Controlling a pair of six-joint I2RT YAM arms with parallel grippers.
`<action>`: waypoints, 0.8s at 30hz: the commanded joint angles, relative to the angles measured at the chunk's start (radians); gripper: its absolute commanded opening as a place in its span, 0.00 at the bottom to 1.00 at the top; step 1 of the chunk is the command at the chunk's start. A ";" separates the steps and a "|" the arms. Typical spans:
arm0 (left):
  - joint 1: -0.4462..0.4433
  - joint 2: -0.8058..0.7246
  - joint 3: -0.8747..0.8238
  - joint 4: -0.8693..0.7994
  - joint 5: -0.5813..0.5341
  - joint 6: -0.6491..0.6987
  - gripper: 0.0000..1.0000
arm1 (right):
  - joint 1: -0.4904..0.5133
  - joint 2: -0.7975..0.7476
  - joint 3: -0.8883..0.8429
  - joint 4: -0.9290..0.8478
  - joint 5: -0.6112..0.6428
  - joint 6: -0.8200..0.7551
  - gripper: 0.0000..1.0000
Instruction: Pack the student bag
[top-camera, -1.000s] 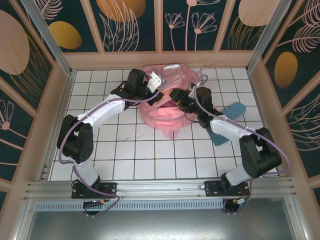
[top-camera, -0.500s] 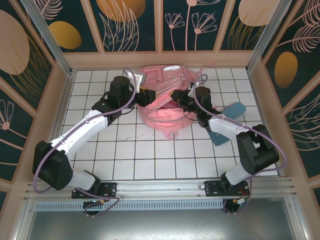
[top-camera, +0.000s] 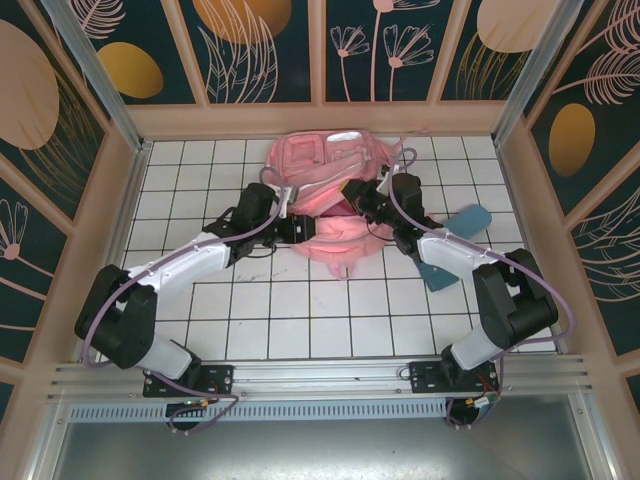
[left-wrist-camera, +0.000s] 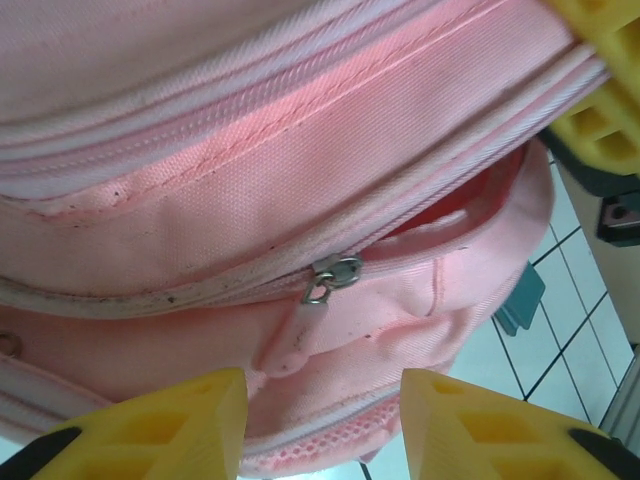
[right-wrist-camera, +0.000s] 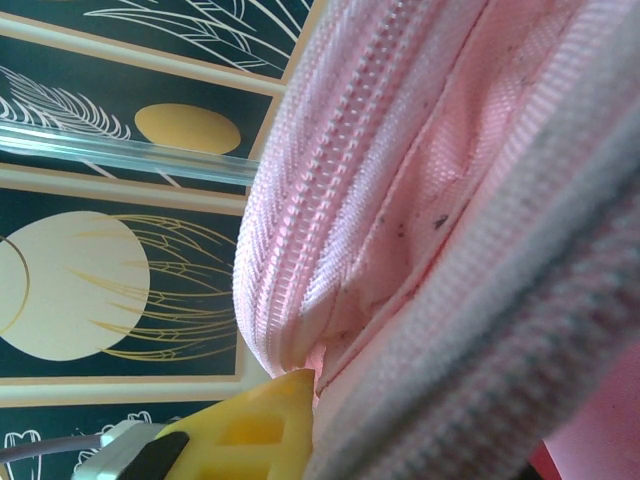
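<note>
student bag (top-camera: 322, 170) lies on the counter (top-camera: 250, 310) directly ahead of both sets of jaws, close up against them, zip mouth partly gaping

right jaws: closed on the bag's upper zip edge, pink fabric pinched against the yellow fingers (right-wrist-camera: 262, 412). reads as the hold that keeps the mouth lifted

left jaws: open, nothing in them. zip pull (left-wrist-camera: 326, 278) hangs straight ahead, centred on the gap, clear of both fingers (left-wrist-camera: 150, 425)

step as i read it: take that pull and run the slider to widen the mouth for packing. zip looks shut on the side away from the right jaws, open toward them

doing it well:
- advance straight and close on the fabric tab under the metal ring, since the ring itself looks slippery
- pull along the zip line, away from the right jaws. an outward tug likely cocks the slider in soft fabric
- right jaws must hold against the pull or the whole bag drags
- watch for loose pocket fabric bunching between the left fingers

surface: white tiles with a dark grid, smooth, probably low grip. blue flat item (top-camera: 472, 216) lies behind the right jaws, beside that forearm

room: wood-framed box with dark floral panels (top-camera: 260, 50) on 3 sides, aluminium rail (top-camera: 320, 372) well behind the jaws at the arm bases
</note>
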 joint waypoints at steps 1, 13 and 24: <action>-0.005 0.045 0.025 0.045 -0.006 -0.023 0.44 | 0.003 -0.067 0.062 0.116 -0.044 0.011 0.07; -0.006 0.126 0.088 0.128 0.048 -0.024 0.32 | 0.008 -0.075 0.056 0.096 -0.047 -0.002 0.07; -0.006 0.093 0.086 0.048 -0.037 0.026 0.07 | 0.010 -0.111 0.054 -0.005 0.033 -0.049 0.03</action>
